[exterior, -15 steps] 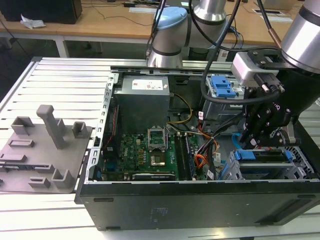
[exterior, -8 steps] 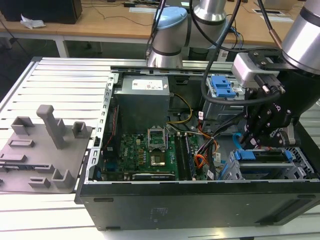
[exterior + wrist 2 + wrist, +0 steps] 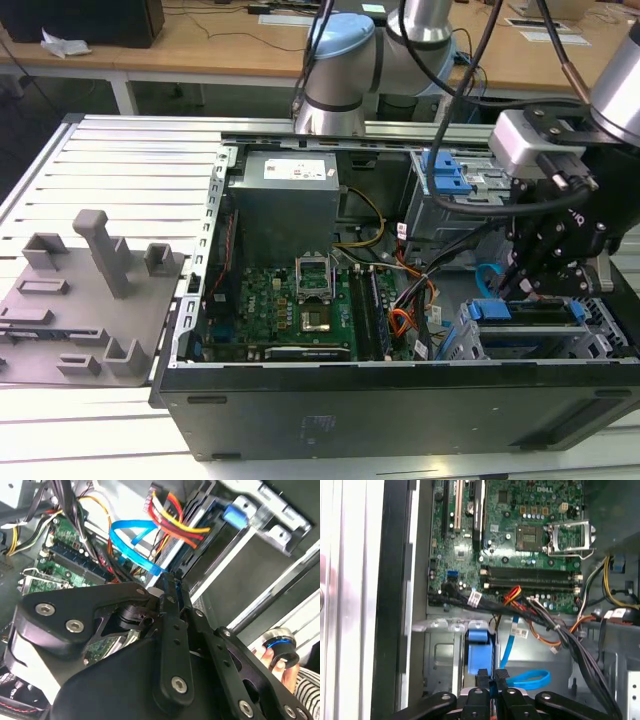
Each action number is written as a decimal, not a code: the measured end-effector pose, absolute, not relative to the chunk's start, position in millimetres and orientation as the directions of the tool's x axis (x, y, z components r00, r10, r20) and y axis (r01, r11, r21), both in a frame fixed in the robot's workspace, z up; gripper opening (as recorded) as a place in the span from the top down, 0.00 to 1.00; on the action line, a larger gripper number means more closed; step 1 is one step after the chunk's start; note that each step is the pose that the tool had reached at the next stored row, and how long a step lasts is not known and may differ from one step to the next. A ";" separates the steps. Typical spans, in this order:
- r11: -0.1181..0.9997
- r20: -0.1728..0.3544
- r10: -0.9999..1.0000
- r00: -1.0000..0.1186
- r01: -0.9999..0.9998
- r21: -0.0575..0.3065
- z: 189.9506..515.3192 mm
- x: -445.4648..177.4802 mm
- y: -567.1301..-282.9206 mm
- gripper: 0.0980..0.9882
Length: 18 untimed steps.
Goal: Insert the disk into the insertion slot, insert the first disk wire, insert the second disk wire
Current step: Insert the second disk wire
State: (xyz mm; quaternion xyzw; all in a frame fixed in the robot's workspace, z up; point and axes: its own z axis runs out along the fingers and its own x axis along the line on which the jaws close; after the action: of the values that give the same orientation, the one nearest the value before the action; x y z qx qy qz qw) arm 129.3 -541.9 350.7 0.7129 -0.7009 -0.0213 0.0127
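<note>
The disk [image 3: 535,313] lies in its blue carrier inside the insertion slot [image 3: 606,338], the low silver cage at the exterior view's right. My black gripper [image 3: 528,288] hangs just behind the cage. In both wrist views its fingertips [image 3: 483,673] are closed on the dark end of the second disk wire [image 3: 530,680], a light-blue flat cable that loops away [image 3: 131,544] from my gripper [image 3: 168,580]. The carrier's blue tab [image 3: 480,649] sits right by my gripper [image 3: 492,675]. A red, orange and yellow bundle [image 3: 176,526], seemingly the first disk wire, runs toward the cage; its end is hidden.
The green motherboard [image 3: 300,305] and the grey power supply [image 3: 285,205] fill the case's middle. Black cable bundles [image 3: 540,620] cross just past the cage. A taller grey bay with blue latches [image 3: 452,180] stands behind. A person's hand [image 3: 280,657] holds a round knob outside the case.
</note>
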 end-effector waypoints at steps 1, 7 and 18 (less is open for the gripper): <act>-0.016 -0.013 -1.000 0.015 -0.999 0.049 349.9 133.2 -541.9 0.93; -0.013 -0.013 -1.000 0.012 -0.999 0.050 347.1 139.1 -543.0 0.93; -0.013 -0.013 -1.000 0.012 -0.999 0.050 343.8 142.9 -544.3 0.93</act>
State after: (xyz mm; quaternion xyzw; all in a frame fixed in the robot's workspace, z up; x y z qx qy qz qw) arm 142.9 -544.3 343.8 0.7112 -0.7025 -0.0221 0.0135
